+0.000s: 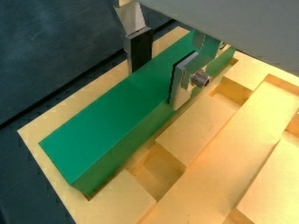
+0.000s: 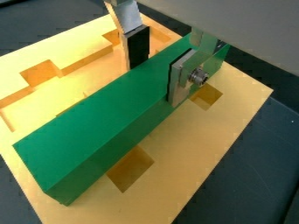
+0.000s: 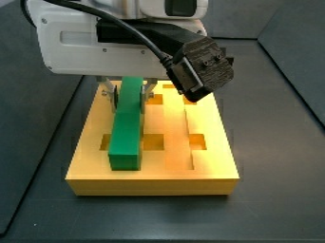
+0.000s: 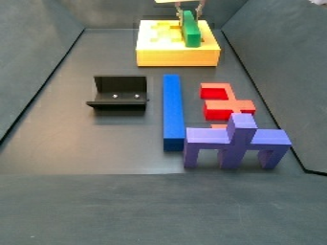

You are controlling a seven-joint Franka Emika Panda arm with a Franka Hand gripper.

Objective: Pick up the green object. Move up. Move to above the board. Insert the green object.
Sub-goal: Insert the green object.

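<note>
The green object (image 1: 111, 122) (image 2: 93, 140) is a long bar lying lengthwise in a groove of the yellow-orange board (image 1: 233, 149) (image 2: 59, 57). Its top stands above the board's surface in a side view, green object (image 3: 124, 128), board (image 3: 191, 161). My gripper (image 1: 160, 70) (image 2: 158, 68) straddles the bar around its middle. The dark pad sits against one long side and the silver finger plate (image 1: 184, 80) against the other, so it is shut on the bar. From the far side view the gripper (image 4: 188, 14) hangs over the board (image 4: 160, 53) at the back.
In front of the board on the dark floor stand the black fixture (image 4: 118, 94), a long blue bar (image 4: 173, 110), a red block (image 4: 227, 100) and a blue-purple arch piece (image 4: 236, 145). Square holes (image 3: 197, 142) show in the board beside the green bar.
</note>
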